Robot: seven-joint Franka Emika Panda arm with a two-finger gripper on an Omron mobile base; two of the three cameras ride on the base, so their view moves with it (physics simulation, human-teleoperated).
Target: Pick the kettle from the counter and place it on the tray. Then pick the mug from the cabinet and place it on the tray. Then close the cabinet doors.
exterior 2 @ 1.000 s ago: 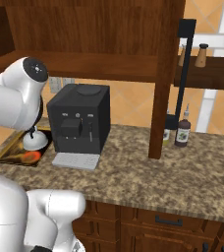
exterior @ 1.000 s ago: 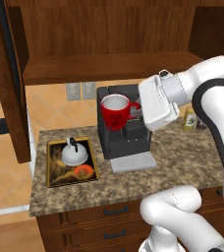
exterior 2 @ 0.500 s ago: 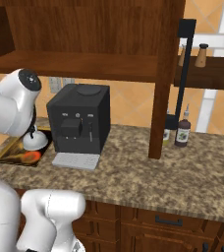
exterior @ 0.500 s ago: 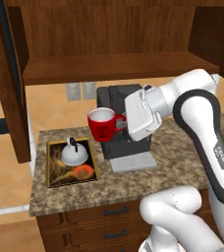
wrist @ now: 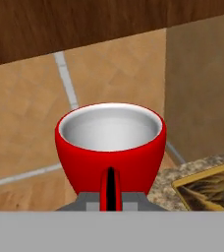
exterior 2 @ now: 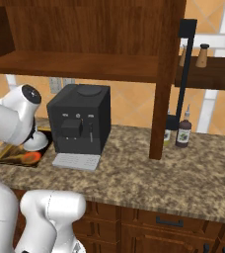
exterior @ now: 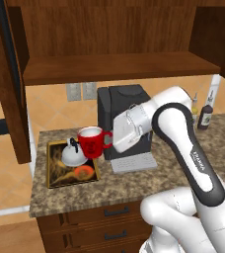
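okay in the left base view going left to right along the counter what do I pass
tray → kettle → mug held by the gripper → coffee machine → two bottles

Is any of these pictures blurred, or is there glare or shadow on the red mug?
Left base view: sharp, the mug evenly lit with no glare. Hand view: the mug looks soft-edged up close, with a grey shade inside its white bowl. Right base view: sharp, flat light on the coffee machine.
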